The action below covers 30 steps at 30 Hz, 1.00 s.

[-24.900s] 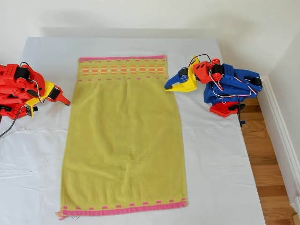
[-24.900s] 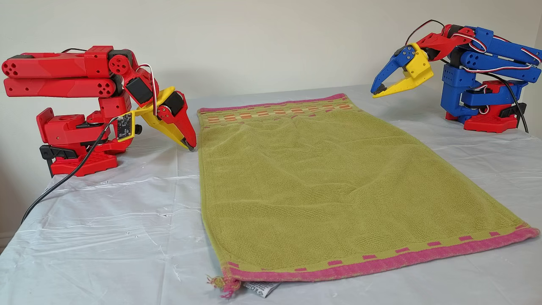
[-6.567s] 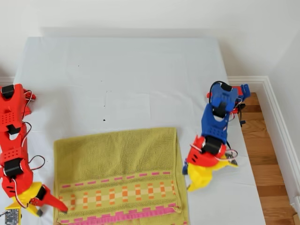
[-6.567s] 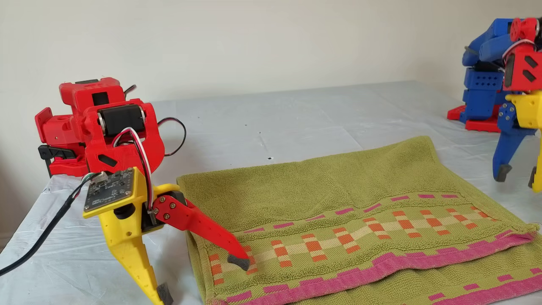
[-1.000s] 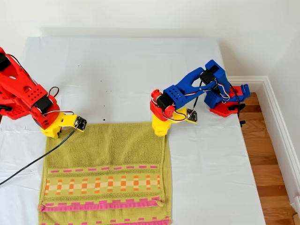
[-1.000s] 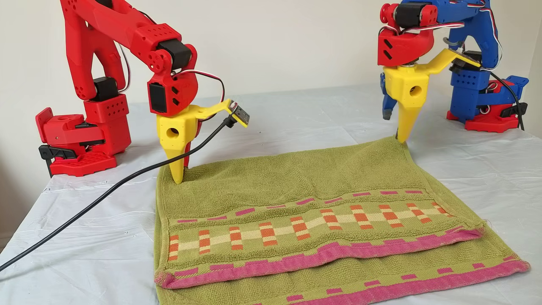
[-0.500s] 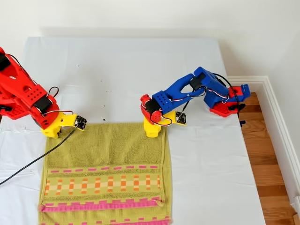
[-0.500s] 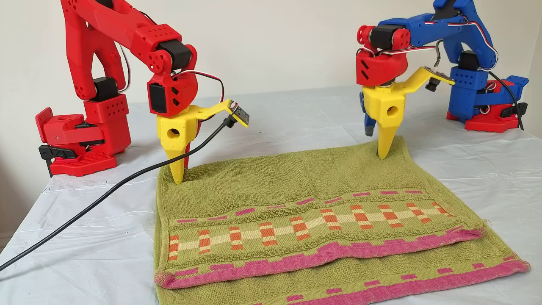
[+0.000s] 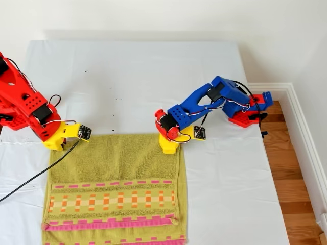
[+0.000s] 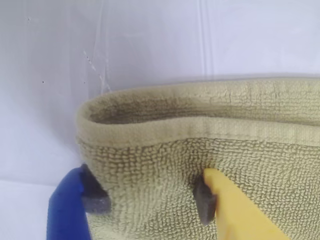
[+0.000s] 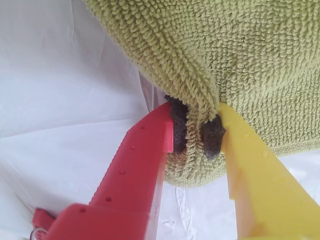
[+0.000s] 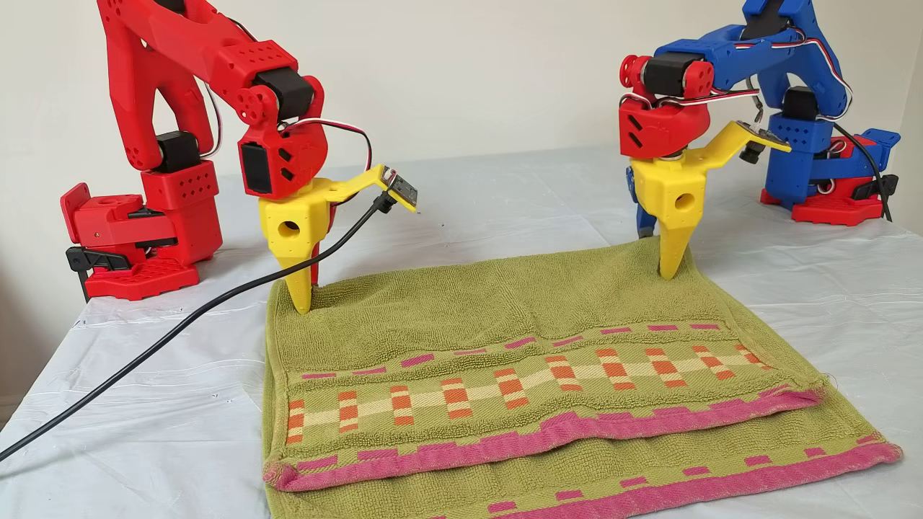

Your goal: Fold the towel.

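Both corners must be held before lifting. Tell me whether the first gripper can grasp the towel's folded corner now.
Probably yes: my first gripper is open, its jaws straddle the towel at its folded corner, and nothing lies between them but cloth.

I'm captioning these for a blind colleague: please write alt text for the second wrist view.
My second gripper, with one red and one yellow finger, is pinching a folded corner of the towel between its dark pads. Beneath lies a wrinkled white sheet.
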Each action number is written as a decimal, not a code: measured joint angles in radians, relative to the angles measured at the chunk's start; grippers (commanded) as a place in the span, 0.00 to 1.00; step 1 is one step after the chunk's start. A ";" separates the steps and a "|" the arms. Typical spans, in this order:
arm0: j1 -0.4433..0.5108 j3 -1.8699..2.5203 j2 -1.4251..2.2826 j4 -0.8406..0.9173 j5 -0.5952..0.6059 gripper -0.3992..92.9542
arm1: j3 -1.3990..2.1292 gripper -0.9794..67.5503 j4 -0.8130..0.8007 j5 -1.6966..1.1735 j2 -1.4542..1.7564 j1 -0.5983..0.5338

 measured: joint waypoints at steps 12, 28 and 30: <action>0.020 0.048 0.051 -0.009 -0.038 0.02 | -0.302 0.07 0.006 -0.061 -0.190 0.002; -0.055 -0.021 -0.014 0.074 0.146 0.02 | -0.144 0.02 -0.009 -0.112 -0.095 0.061; -0.101 -0.071 -0.052 0.115 0.224 0.02 | 0.011 0.02 -0.011 -0.100 -0.006 0.072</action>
